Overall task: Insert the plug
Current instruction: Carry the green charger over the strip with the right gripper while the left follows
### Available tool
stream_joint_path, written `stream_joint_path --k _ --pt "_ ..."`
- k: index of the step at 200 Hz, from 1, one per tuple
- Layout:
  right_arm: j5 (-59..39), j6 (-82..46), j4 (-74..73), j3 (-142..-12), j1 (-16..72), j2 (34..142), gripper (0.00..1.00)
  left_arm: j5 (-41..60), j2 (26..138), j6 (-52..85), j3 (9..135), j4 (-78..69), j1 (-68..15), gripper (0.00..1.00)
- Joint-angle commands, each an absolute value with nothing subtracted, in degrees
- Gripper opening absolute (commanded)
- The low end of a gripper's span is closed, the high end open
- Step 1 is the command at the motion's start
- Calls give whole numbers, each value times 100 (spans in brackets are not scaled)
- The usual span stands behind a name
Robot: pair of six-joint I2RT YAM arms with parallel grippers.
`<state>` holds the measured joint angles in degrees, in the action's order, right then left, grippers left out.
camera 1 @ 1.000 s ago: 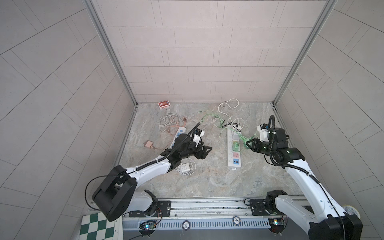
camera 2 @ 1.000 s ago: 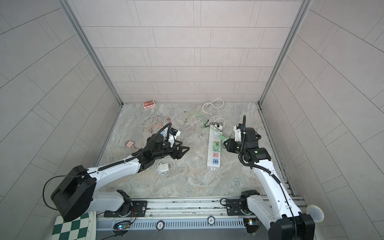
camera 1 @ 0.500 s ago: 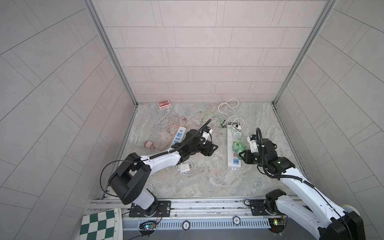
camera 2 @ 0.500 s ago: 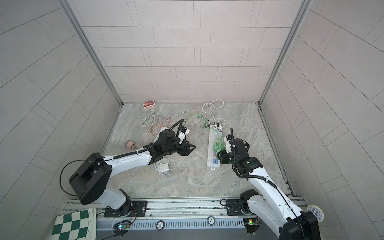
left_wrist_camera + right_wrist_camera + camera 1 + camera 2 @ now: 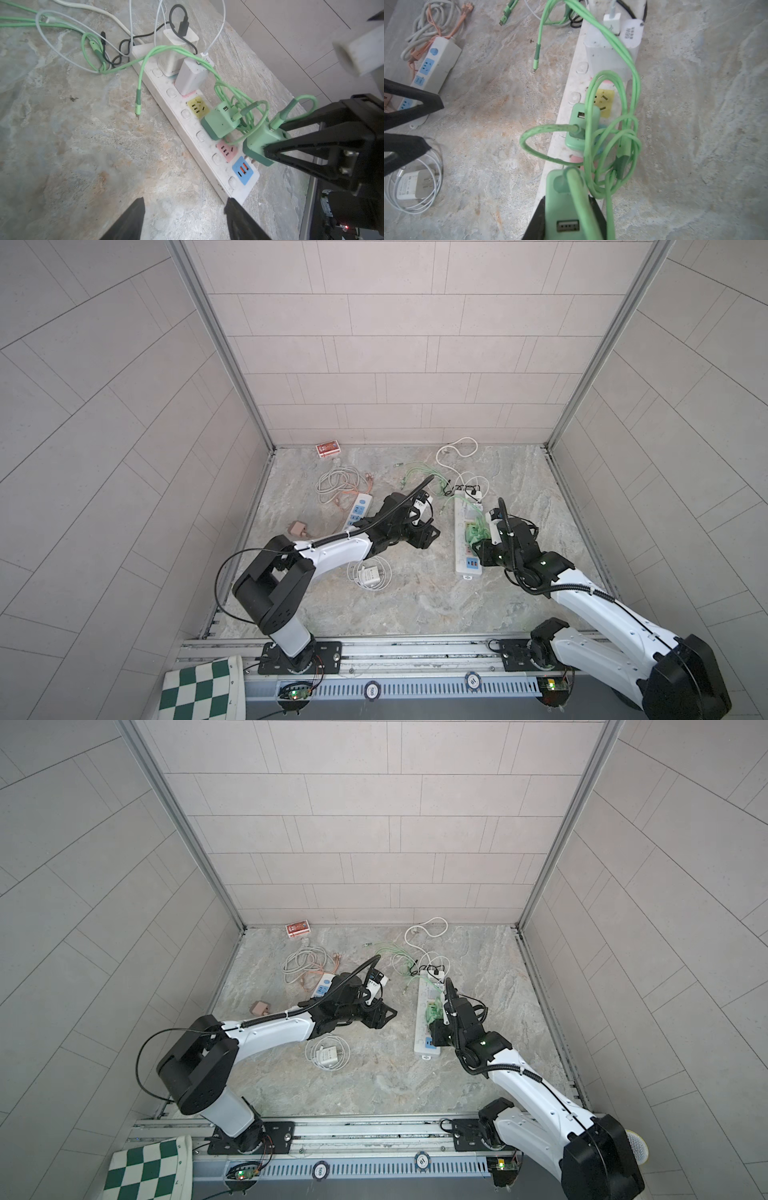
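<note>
The plug is a green charger block with a green cable, and my right gripper is shut on it. It hangs tilted just above the pink socket and the blue USB socket near the close end of the white power strip. Both top views show the plug over the strip. My left gripper is open and holds nothing; it is low over the floor, just left of the strip's close end. A second green charger sits plugged in beside the yellow socket.
Two white chargers fill the strip's far end amid green, white and black cables. A small strip with blue sockets, a white charger in a cable coil, a pink adapter and a red box lie to the left.
My left gripper has swung right toward the strip and its jaws have narrowed somewhat. My right arm has brought the plug left and down over the strip's near sockets.
</note>
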<state>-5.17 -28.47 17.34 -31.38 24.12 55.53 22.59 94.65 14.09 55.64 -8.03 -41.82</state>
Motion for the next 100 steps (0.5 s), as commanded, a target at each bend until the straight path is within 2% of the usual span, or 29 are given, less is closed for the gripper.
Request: stream_joint_path --k 1,28,100 --pt "105 -2838 1589 -3108 2461 5492 0 2265 9664 1261 5981 -487 -4225 67" --pt "442 -2698 1758 -3338 2433 5412 0 2269 9747 1257 6100 -422 -4270 66" --pt "360 -2474 1556 -3804 2347 5896 0 2320 9949 1257 6294 -361 -4367 64"
